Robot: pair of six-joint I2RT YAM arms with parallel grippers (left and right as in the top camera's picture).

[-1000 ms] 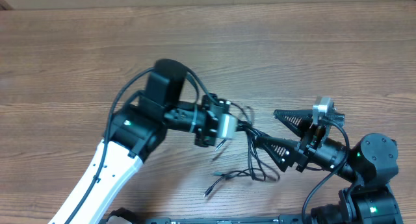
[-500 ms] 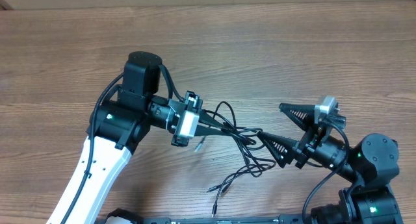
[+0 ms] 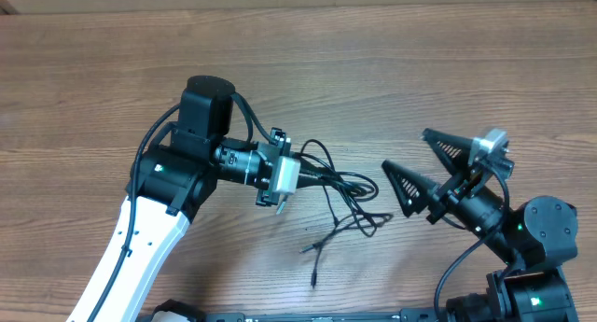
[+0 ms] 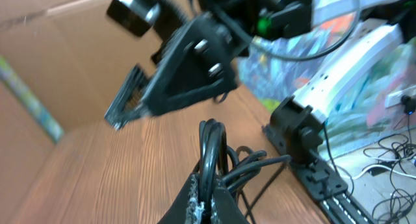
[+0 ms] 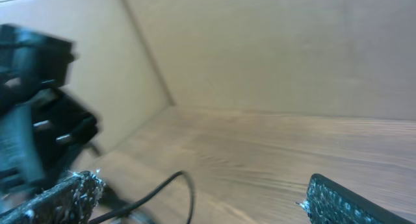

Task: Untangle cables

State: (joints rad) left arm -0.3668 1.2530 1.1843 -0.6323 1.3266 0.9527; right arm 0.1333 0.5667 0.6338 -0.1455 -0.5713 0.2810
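Observation:
The cables (image 3: 350, 196) are thin black cords spread in loose loops at the table's middle, with one plug end trailing toward the front (image 3: 313, 277). My left gripper (image 3: 317, 179) is shut on a bunch of them. In the left wrist view the cables (image 4: 213, 143) rise straight out of its closed fingertips (image 4: 209, 197). My right gripper (image 3: 405, 148) stands open just right of the loops, touching none. The right wrist view shows one cable loop (image 5: 179, 178) low between the right gripper's (image 5: 205, 201) wide-apart fingers.
The wooden table (image 3: 392, 70) runs back to a cardboard wall (image 5: 273, 49). A black rail (image 3: 308, 315) lines the front edge between the arm bases. The right arm's base (image 3: 536, 238) sits at the front right.
My left gripper has drawn the cables leftward, away from the right gripper, and the bundle has loosened into wider loops. The right gripper, still open, has backed off to the right.

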